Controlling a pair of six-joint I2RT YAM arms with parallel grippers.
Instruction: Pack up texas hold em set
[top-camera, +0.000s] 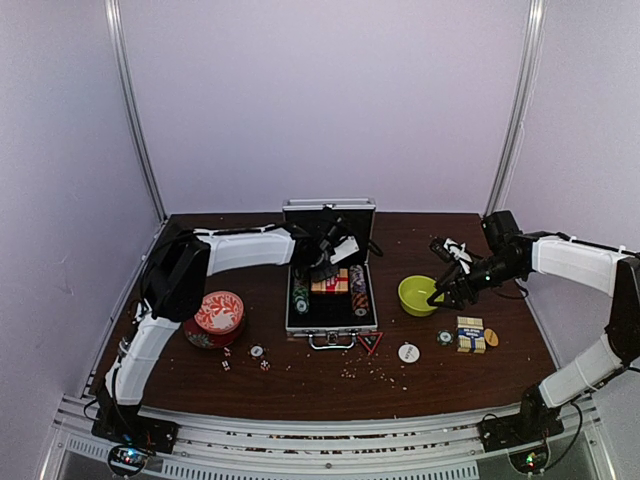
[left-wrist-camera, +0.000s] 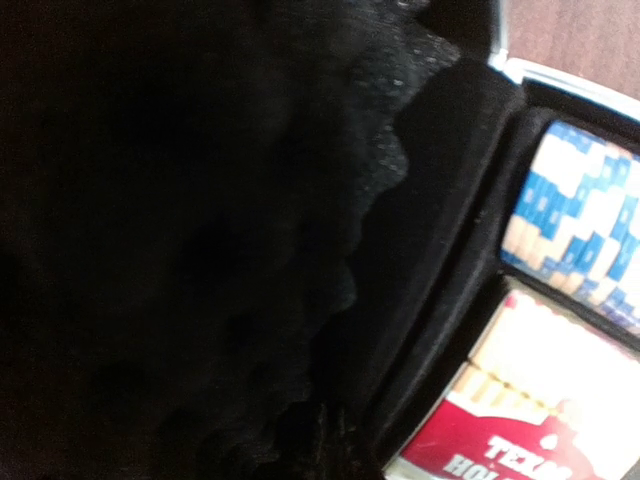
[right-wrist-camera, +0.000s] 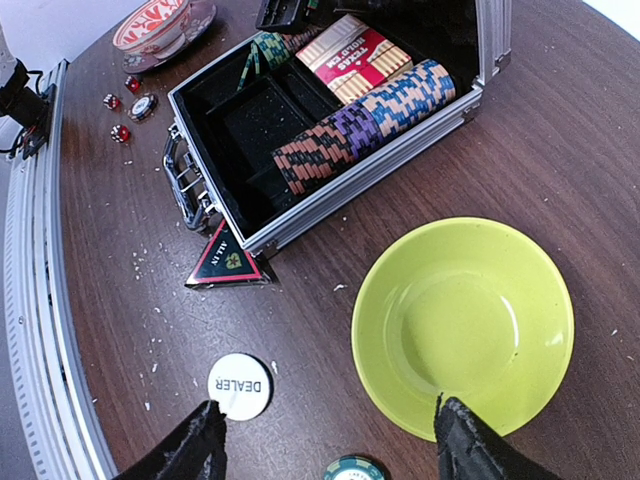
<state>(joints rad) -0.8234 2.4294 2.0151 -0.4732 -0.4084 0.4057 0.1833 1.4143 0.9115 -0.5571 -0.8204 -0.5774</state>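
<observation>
The silver case (top-camera: 331, 322) lies open mid-table, lid up at the back. It holds rows of striped chips (right-wrist-camera: 365, 125) and a red-topped card deck (right-wrist-camera: 355, 55). My left gripper (top-camera: 325, 264) is down inside the case over the deck; its view is mostly black lining, with blue-white chips (left-wrist-camera: 580, 220) and the deck (left-wrist-camera: 520, 420), and its fingers do not show. My right gripper (right-wrist-camera: 335, 448) is open and empty above the table between the round dealer button (right-wrist-camera: 240, 385) and the bowl. A second deck (top-camera: 470, 335), a loose chip (right-wrist-camera: 355, 468) and the triangular button (right-wrist-camera: 225, 260) lie outside.
The lime-green bowl (right-wrist-camera: 460, 325) sits right of the case under my right fingers. The red-and-white bowl (top-camera: 215, 318) stands left of the case. Three red dice (right-wrist-camera: 120, 133) and a chip (right-wrist-camera: 143, 105) lie near the red-and-white bowl. Crumbs dot the front of the table.
</observation>
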